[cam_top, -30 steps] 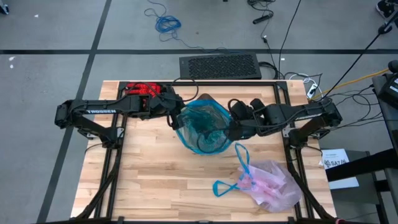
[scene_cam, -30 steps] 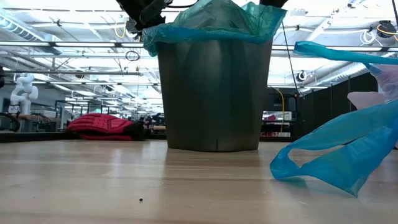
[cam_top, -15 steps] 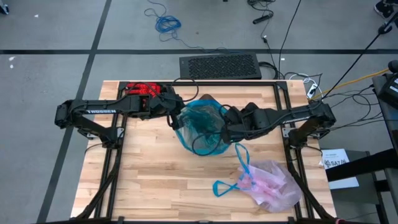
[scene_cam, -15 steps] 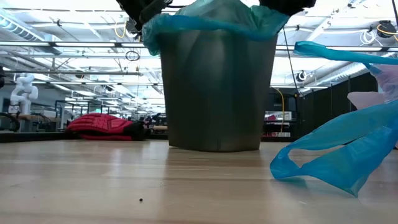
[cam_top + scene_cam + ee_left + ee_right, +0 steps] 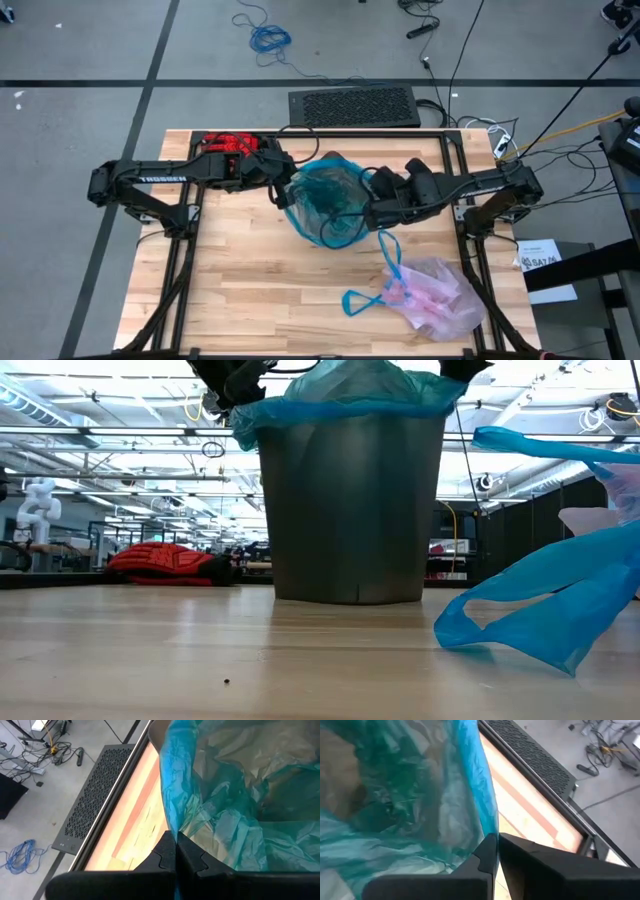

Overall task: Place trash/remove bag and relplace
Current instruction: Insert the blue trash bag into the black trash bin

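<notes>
A grey bin (image 5: 350, 510) stands mid-table, lined with a teal-green plastic bag (image 5: 325, 200) whose rim is folded over the bin's top. My left gripper (image 5: 284, 190) is at the bin's left rim and my right gripper (image 5: 368, 213) at its right rim, both shut on the teal-green bag. The pale pink-white bag (image 5: 435, 298) lies on the table near the right front, its blue drawstring loops (image 5: 365, 300) spread toward the bin. No loose trash shows. My left gripper (image 5: 175, 851) pinches the teal-green bag's rim edge (image 5: 172, 822) on the bin's left side between its two shut fingers. The film runs up from the fingers along the bin's lip. My right gripper (image 5: 496, 845) pinches the bag's rim edge (image 5: 487, 817) on the bin's right side between its two shut fingers, and the film stretches away over the bin's mouth.
A red glove (image 5: 230, 145) lies at the table's far left, behind the left arm. A dark perforated panel (image 5: 352, 105) sits on the floor beyond the far edge. Bare wood lies in front of the bin and at the near left.
My right gripper moved left over the bin's mouth, then drew back toward the table's right, closing on the bag's rim. The bin slid slightly to the right, and the bag's rim on that side now sits lower over the lip. The left gripper kept still.
</notes>
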`<state>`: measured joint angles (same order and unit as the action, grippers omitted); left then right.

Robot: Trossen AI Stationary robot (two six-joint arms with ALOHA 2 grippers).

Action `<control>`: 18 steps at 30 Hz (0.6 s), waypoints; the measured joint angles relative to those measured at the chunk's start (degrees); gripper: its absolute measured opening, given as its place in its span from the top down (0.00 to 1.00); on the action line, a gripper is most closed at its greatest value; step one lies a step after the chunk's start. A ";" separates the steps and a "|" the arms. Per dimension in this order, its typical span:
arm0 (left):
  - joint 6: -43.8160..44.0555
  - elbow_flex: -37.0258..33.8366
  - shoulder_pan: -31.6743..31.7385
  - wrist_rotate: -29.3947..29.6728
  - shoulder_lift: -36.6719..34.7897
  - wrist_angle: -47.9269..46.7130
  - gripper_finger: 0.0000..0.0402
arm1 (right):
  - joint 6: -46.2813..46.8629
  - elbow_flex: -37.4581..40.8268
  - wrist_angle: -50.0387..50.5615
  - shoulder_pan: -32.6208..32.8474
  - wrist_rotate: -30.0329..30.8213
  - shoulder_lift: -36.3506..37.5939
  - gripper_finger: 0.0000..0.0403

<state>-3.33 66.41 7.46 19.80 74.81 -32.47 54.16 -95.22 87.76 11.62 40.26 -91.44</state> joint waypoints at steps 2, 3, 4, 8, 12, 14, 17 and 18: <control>0.02 0.00 -0.02 0.00 0.00 -0.02 1.00 | 1.54 0.03 1.70 -0.02 0.59 0.00 0.99; 0.02 0.00 -0.02 0.00 0.00 -0.04 1.00 | 2.20 0.26 2.04 0.00 0.89 0.04 0.99; 0.02 0.00 -0.06 0.00 0.00 -0.04 1.00 | 2.83 0.84 2.07 0.00 1.18 0.12 1.00; 0.02 0.00 -0.09 0.00 0.00 -0.02 1.00 | 5.36 4.42 1.65 0.09 1.25 0.11 1.00; 0.02 0.00 -0.11 0.00 0.00 -0.06 1.00 | 7.03 9.61 -1.35 0.13 0.17 0.11 1.00; 0.03 0.00 -0.11 0.00 0.00 -0.06 1.00 | 7.86 11.50 -3.28 0.13 0.11 0.17 1.00; 0.04 0.00 -0.11 0.00 0.00 -0.08 1.00 | 9.12 13.35 -5.25 0.44 -0.06 0.17 1.00; 0.03 0.00 -0.11 0.00 0.00 -0.08 1.00 | 9.06 13.86 -6.59 0.56 -0.04 0.17 1.00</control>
<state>-3.30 66.41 7.35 19.79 74.81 -32.56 63.23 -81.36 81.16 12.18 40.21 -91.26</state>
